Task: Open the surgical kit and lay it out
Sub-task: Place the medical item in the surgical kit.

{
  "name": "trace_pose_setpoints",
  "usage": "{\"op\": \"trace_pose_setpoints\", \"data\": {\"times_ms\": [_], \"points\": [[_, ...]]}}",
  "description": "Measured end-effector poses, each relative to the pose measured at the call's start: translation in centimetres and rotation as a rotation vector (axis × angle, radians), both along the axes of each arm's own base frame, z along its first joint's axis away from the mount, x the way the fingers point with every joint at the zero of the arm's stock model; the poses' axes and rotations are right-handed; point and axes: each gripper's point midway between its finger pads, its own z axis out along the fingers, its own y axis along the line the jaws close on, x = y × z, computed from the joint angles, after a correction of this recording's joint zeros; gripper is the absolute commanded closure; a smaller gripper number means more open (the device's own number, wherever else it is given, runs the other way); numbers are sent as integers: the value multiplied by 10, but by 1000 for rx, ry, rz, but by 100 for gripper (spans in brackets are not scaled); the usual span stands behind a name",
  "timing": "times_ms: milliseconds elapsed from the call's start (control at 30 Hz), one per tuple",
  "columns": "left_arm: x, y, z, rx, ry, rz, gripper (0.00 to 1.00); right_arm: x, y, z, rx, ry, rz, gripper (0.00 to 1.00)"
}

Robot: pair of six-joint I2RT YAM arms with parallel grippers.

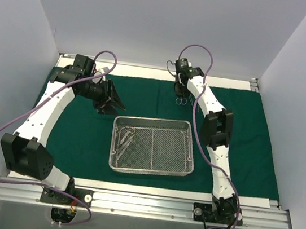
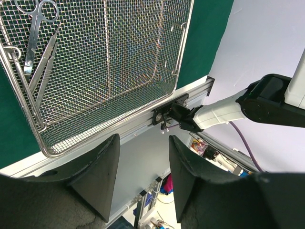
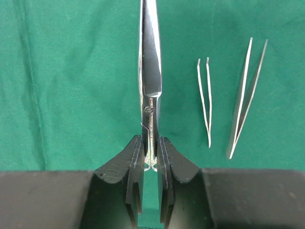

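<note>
Green, dark cloth (image 1: 241,138) lies spread flat over most of the bench (image 1: 131,186). I judge it to be the field on which the instruments get set out. Near its middle sits the wire-mesh tray (image 1: 158,120), long axis left to right. The second scissors (image 2: 35,28) and other steel pieces lie along its left end, not yet unloaded.

The left pincer (image 1: 109,104) hovers just beyond the tray's far-left corner, jaws moderately wide and empty, probably poised for a pick. The right pincer (image 3: 150,143) is at the far middle of the cloth, clamped narrow on the steel scissors (image 3: 149,62). They are held flat, presumably so they can join the row. Their long axis runs straight out from the fingertips, roughly far to near, with the pivot screw just past the grip. The frame cuts off the leading end, and I cannot tell whether they touch the cloth.

Alongside lie the heavier tweezers (image 3: 245,100) and the fine tweezers (image 3: 206,100), apart, roughly parallel with the scissors, open tips pointing away from the pincer.
</note>
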Motion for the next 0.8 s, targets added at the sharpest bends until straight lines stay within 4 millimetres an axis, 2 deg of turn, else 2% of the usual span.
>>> {"op": "trace_pose_setpoints", "data": {"times_ms": [200, 433, 533, 633, 800], "points": [[1, -2, -4, -6, 19, -7, 46, 3, -6, -4, 12, 14, -18, 100], [0, -4, -3, -13, 22, -14, 46, 2, -10, -34, 13, 75, -21, 97], [0, -4, -3, -15, 22, -16, 46, 1, -11, -41, 16, 90, -22, 97], [-1, -4, -3, -15, 23, -16, 46, 4, -12, -42, 26, 88, -26, 97], [-2, -5, -3, -15, 26, -18, 46, 5, -12, -42, 46, 92, -29, 88]]}}
